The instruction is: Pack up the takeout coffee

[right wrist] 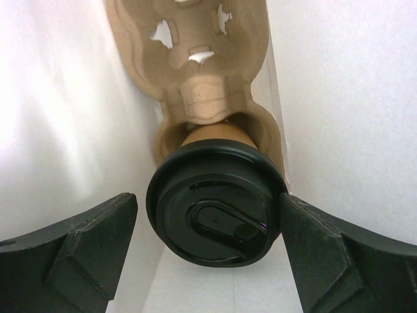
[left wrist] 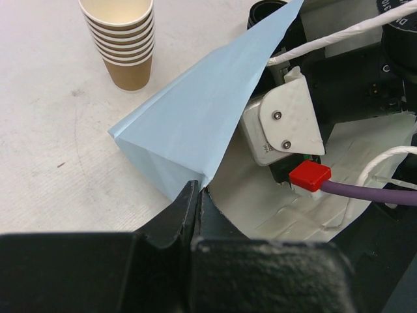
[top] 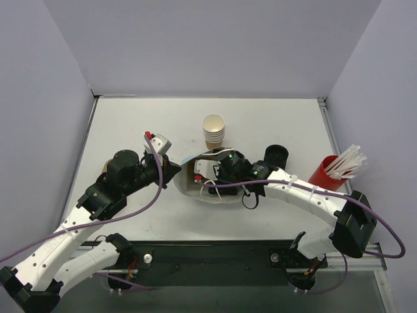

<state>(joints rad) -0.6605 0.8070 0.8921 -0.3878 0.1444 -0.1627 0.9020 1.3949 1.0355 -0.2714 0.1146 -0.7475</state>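
**A:** Where does the top camera sit?

**B:** High above the paper bag (top: 193, 190), on the arm-base side. It looks steeply down from far enough back to show the whole table (top: 130, 130), with the bag near mid-frame.

**A:** And the left wrist camera?

**B:** Raised and pressed up to the bag's blue outer fold (left wrist: 195, 117), facing across it toward the cup stack (left wrist: 124, 39) beyond the bag.

**A:** The right wrist one?

**B:** At the bag's mouth, looking in along its white inner walls (right wrist: 339, 98). It is very close to the takeout coffee (right wrist: 215, 208) inside.

**A:** What do they share?

**B:** The top and left wrist views share the bag's outside and the cup stack (top: 214, 130) behind it. The right wrist view shares only the bag, seen from within.
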